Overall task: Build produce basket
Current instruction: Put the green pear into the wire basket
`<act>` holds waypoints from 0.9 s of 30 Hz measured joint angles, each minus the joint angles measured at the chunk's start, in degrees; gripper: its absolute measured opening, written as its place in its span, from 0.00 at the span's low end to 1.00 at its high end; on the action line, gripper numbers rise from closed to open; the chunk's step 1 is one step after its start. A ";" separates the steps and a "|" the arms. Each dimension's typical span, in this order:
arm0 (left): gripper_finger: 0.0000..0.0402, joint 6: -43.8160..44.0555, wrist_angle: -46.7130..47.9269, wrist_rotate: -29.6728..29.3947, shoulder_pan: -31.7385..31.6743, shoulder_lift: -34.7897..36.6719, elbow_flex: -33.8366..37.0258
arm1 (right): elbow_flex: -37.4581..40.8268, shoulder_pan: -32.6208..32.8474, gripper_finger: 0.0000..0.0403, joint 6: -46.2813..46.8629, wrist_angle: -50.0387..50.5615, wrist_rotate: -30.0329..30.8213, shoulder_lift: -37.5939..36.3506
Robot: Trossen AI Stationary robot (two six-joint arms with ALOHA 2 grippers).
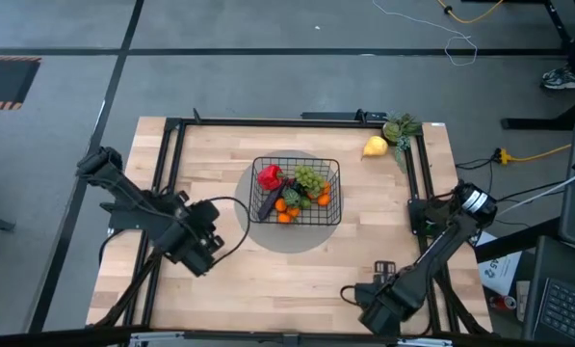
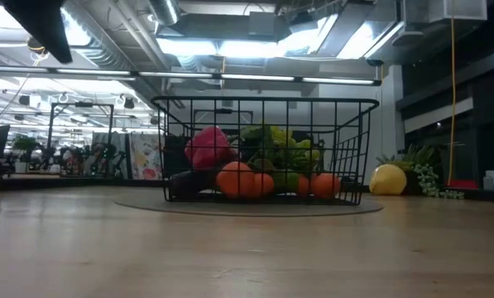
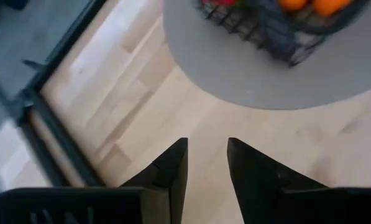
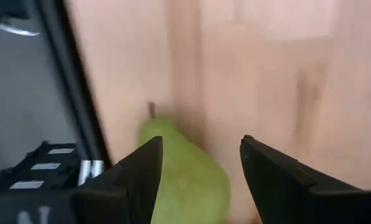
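**Basket at table centre, green pear below the right fingers**

Basket [image 1: 297,191]: black wire mesh, sits on a grey round mat [image 1: 258,231] at the middle of the wooden table [image 1: 220,280]. Upright, open side up; in the high view its long axis runs left to right. Inside: red pepper [image 1: 269,176] at the left, green grapes [image 1: 309,177] toward the right, oranges [image 1: 285,206] along the near edge, a dark long piece lying low beside them.

Outside the basket: yellow pear [image 1: 375,146] near the far right corner, narrow end pointing to the corner, just beside a leafy green bunch [image 1: 401,129]. Both well apart from the basket.

Right gripper [image 4: 201,165]: low at the near right edge of the table. Jaws apart, a green pear [image 4: 182,171] below them. The fingers do not press on it. Black table frame rail [image 4: 73,93] runs close beside.

Left gripper [image 3: 207,165]: over bare wood left of the mat, jaws a narrow gap apart, nothing between them. Basket corner and mat lie ahead of it.
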State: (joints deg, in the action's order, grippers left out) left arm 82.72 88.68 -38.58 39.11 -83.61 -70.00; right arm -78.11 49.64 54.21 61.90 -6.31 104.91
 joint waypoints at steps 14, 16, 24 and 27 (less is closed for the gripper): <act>0.27 5.40 0.82 -4.05 3.58 1.29 0.73 | 0.00 -0.30 0.54 -1.96 -7.24 -9.96 8.19; 0.27 5.40 0.82 -4.01 3.31 1.29 0.73 | 0.00 -0.32 0.54 -1.46 -7.27 -9.52 8.71; 0.27 5.40 0.75 -4.01 3.26 1.27 0.73 | 0.02 0.23 0.54 -0.79 -9.29 -10.21 9.00; 0.27 5.40 0.71 -4.01 3.26 1.27 0.73 | 0.00 0.55 0.54 -0.94 -9.79 -10.29 9.00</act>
State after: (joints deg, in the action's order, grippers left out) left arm 88.12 89.38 -42.59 42.37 -82.35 -69.28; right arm -78.10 50.19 53.27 52.11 -16.60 113.91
